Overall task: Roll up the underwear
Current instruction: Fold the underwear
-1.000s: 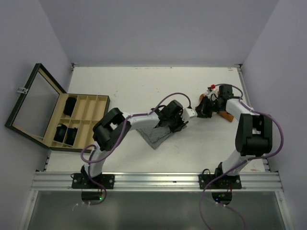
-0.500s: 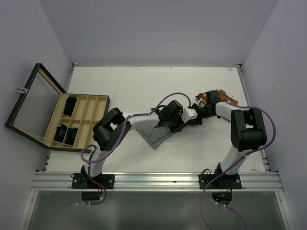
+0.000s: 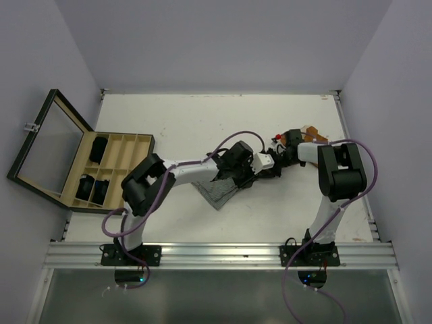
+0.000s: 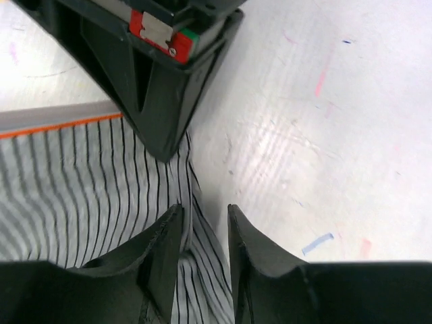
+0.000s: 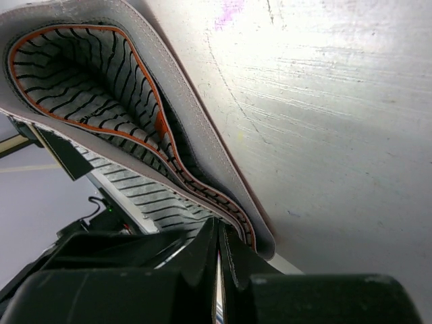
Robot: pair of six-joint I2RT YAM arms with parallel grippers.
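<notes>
The grey striped underwear (image 3: 217, 194) lies mid-table, its orange-trimmed waistband lifted open in the right wrist view (image 5: 74, 67). My left gripper (image 3: 244, 179) stands at its right edge. In the left wrist view the gripper (image 4: 204, 216) is partly open over the striped cloth (image 4: 81, 182). My right gripper (image 3: 273, 169) is right beside it. Its fingers (image 4: 162, 101) touch the cloth, and in the right wrist view the gripper (image 5: 217, 229) is pressed shut at the waistband end. The orange-brown underwear (image 3: 314, 132) lies behind the right arm.
An open wooden compartment box (image 3: 150, 143) with a raised glass lid (image 3: 47, 145) stands at the left edge. Black rolled underwear (image 3: 100, 148) fills some of its slots. The table's metal rail (image 3: 216, 255) runs along the front.
My right gripper has come down to the striped underwear beside the left gripper. The left arm has barely moved.
</notes>
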